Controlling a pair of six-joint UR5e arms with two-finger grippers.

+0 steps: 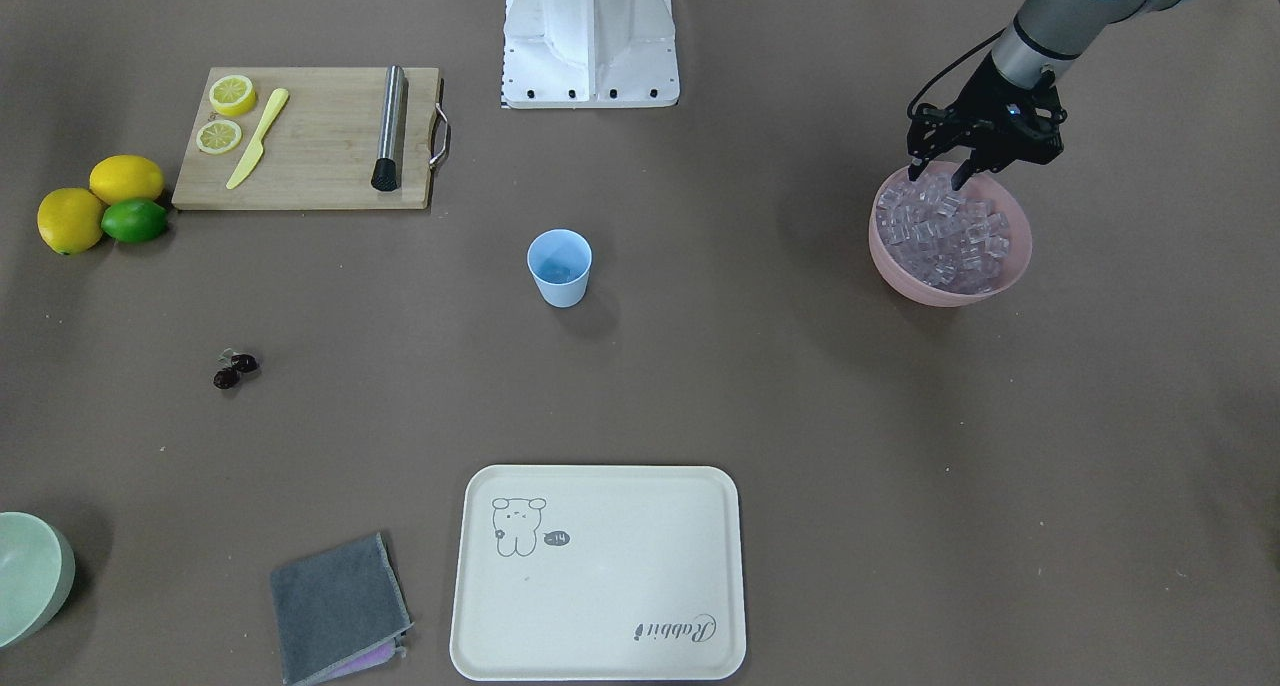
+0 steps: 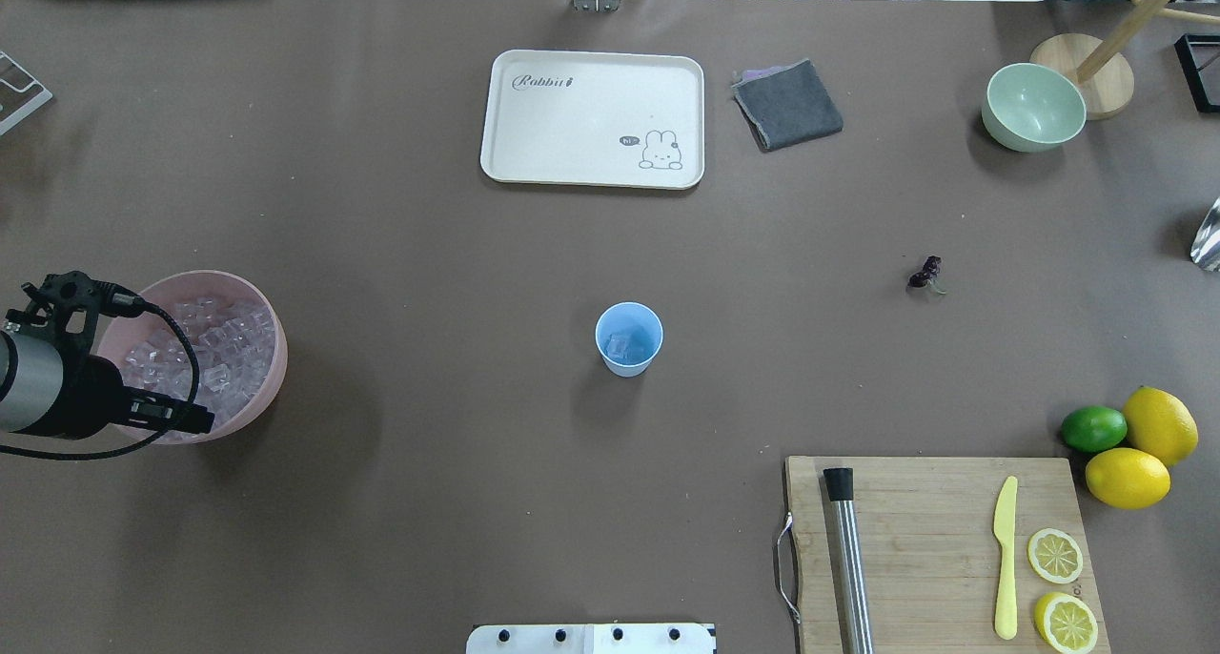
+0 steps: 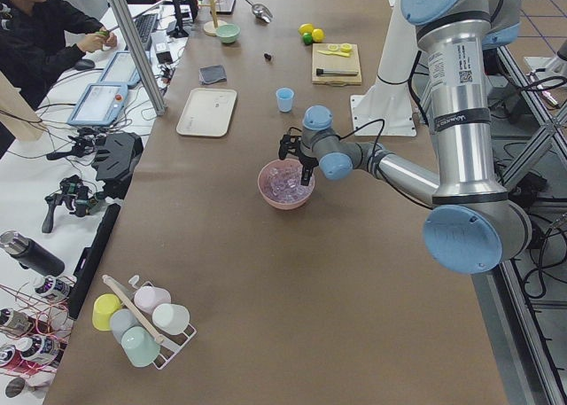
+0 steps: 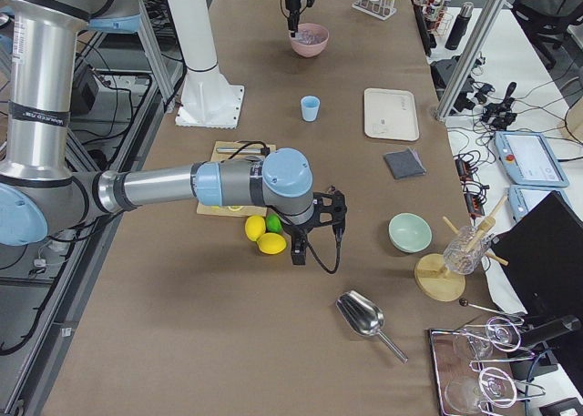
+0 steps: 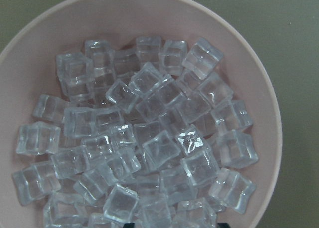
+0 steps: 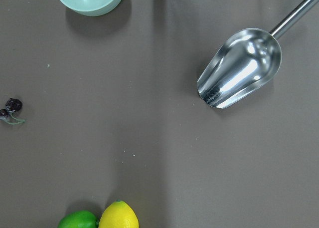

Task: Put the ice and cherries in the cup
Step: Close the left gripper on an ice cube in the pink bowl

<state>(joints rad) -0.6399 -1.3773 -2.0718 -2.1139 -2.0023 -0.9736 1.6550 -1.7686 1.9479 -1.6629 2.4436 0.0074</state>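
Observation:
The light blue cup stands at the table's middle with a clear ice cube showing inside. A pink bowl holds several ice cubes. My left gripper hangs open just over the bowl's robot-side edge, fingertips at the ice, nothing held. The dark cherries lie alone on the table. My right gripper hovers near the lemons; it is open.
A wooden board carries a steel muddler, a yellow knife and lemon slices. Two lemons and a lime sit beside it. A white tray, grey cloth, green bowl and metal scoop lie farther off.

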